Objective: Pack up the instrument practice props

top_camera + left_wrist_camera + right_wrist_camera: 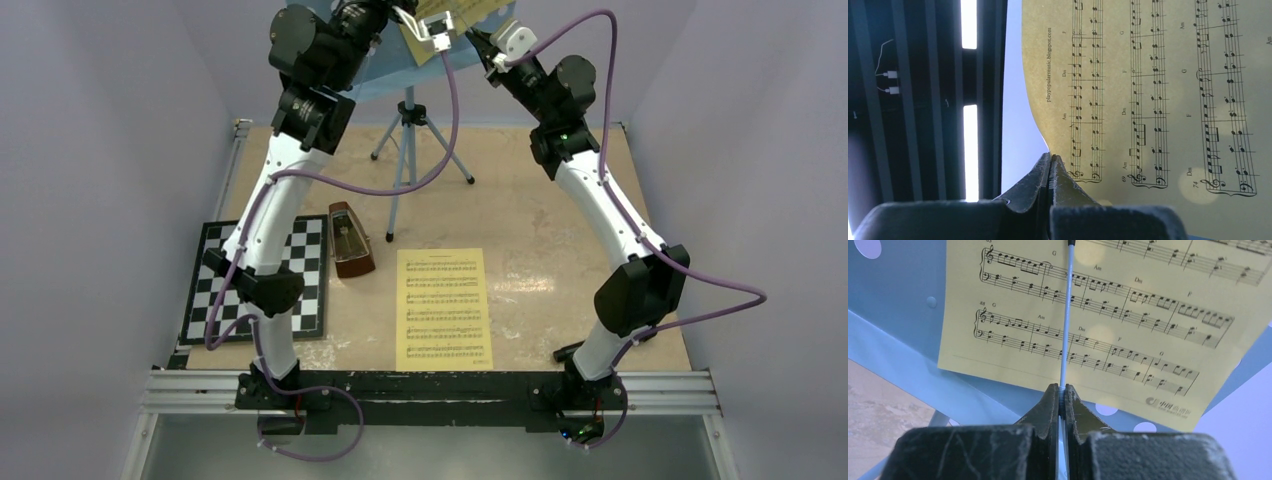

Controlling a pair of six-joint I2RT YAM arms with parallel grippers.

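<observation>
Your left gripper (1050,161) pinches the sheet (1158,75) on the stand (898,340); the right gripper (1062,390) pinches the stand's wire (1066,315). Pull the wire off the sheet first. Then lift slowly.

Metronome (352,240) between chessboard (313,255) and sheet (443,308); stand (411,115) behind, holding another sheet (1173,125).

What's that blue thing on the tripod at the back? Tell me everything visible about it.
The music stand stands upright at the back of the table, on three thin pale legs under a black collar. Its tilted light-blue desk, seemingly metal, has round holes and carries a yellow sheet. The right gripper has its jaws shut on the stand's wire page holder.
</observation>
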